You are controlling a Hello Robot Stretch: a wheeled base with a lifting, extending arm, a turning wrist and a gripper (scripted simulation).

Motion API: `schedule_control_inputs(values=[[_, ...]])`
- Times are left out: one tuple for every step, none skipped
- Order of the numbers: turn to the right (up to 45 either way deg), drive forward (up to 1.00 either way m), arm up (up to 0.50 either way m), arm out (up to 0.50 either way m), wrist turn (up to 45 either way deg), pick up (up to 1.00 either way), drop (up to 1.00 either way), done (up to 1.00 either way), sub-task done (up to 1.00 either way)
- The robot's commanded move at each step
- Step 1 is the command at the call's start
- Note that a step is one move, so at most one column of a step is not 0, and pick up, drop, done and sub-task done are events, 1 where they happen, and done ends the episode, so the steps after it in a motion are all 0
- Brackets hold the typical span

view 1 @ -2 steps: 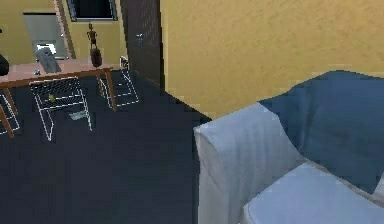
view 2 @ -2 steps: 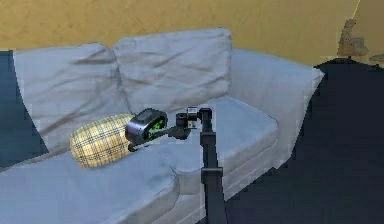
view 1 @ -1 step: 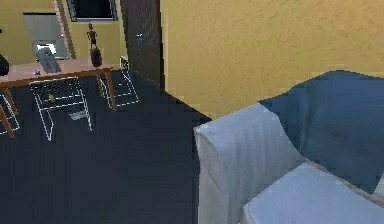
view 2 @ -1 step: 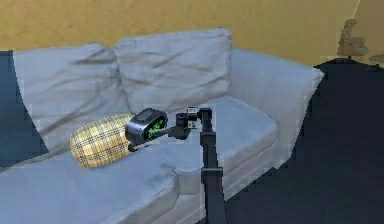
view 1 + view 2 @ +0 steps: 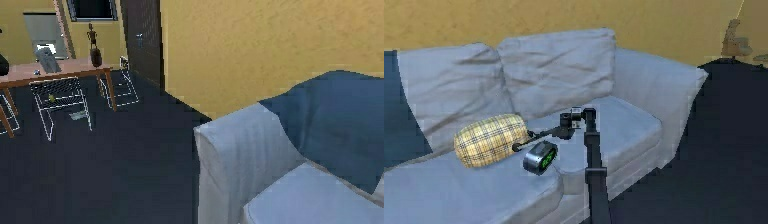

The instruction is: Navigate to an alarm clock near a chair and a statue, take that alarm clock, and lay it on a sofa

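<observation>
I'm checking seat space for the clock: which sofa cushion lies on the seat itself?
The yellow plaid roll cushion, lying on its side just left of the tool; the two plain grey cushions stand upright at the back.

Legible text: none in either view.

Alarm clock (image 5: 540, 158): face glows green with dark marks on it, digits cannot be made out (too small to tell).

Two white squares (image 5: 570, 121) at the far end of the arm (image 5: 592, 170): black marks on each, blocky patterns, not letters or numbers.

Dark framed panel (image 5: 92, 8) on the wall above the surface (image 5: 70, 70): no writing can be told on it.

Pale upright object (image 5: 45, 55) on the surface: nothing readable on its face
</observation>
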Motion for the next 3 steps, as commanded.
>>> schedule_control_inputs(values=[[0.0, 0.0, 0.1, 0.0, 0.0, 0.0, 0.0, 0.0, 0.0], [0.0, 0.0, 0.0, -0.08, 0.0, 0.0, 0.0, 0.0, 0.0], [0.0, 0.0, 0.0, 0.0, 0.0, 0.0, 0.0, 1.0, 0.0]])
